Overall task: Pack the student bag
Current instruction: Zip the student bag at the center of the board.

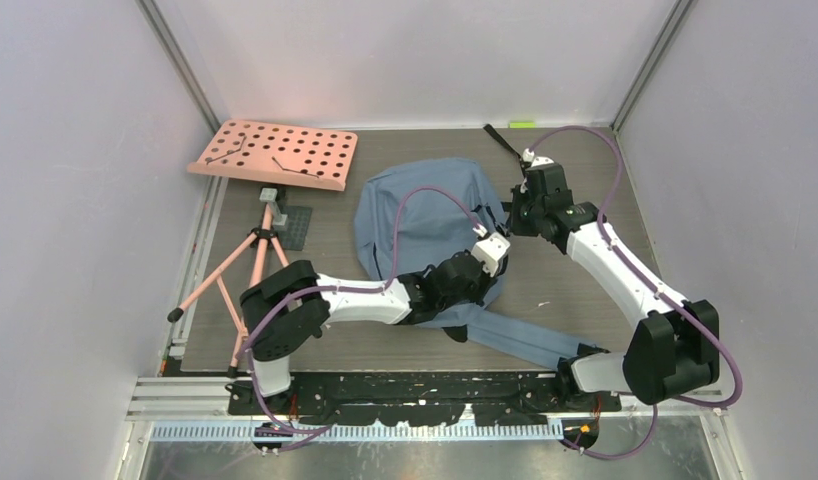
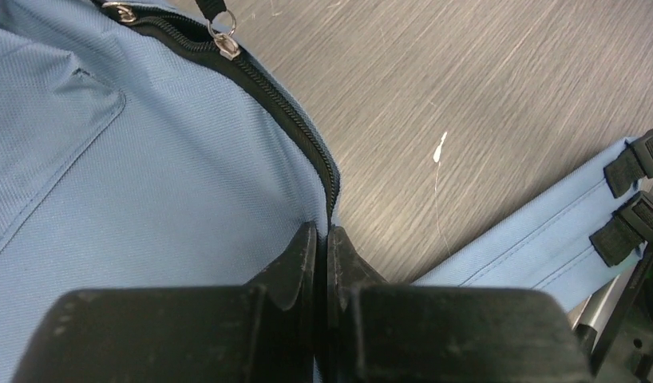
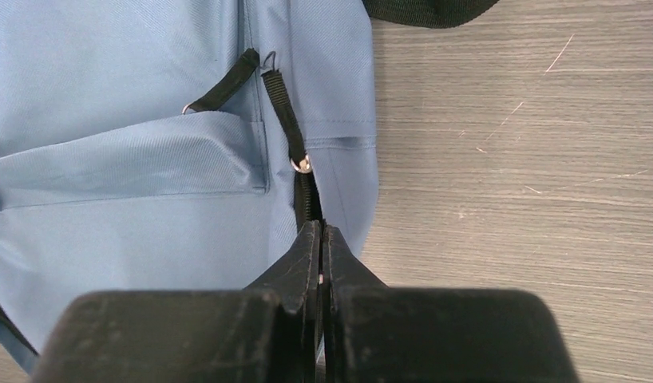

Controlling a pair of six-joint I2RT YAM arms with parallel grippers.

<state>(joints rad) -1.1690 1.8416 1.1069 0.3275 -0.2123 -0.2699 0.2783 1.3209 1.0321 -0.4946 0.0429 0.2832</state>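
The student bag (image 1: 425,215), blue-grey fabric, lies flat in the middle of the table. Its padded shoulder straps (image 1: 525,338) trail toward the front right. My left gripper (image 1: 488,262) is at the bag's near right edge. In the left wrist view it (image 2: 323,233) is shut on the black zipper seam (image 2: 303,128), with a zipper pull (image 2: 226,44) further along. My right gripper (image 1: 512,213) is at the bag's right edge. In the right wrist view it (image 3: 321,229) is shut on the black zipper line just below a metal pull ring (image 3: 303,165).
A pink perforated board (image 1: 275,153) on a pink tripod (image 1: 247,262) stands at the back left. A black webbing strap (image 1: 502,140) and a small green item (image 1: 522,124) lie near the back wall. Buckled strap ends (image 2: 635,191) lie right of the left gripper. Walls enclose three sides.
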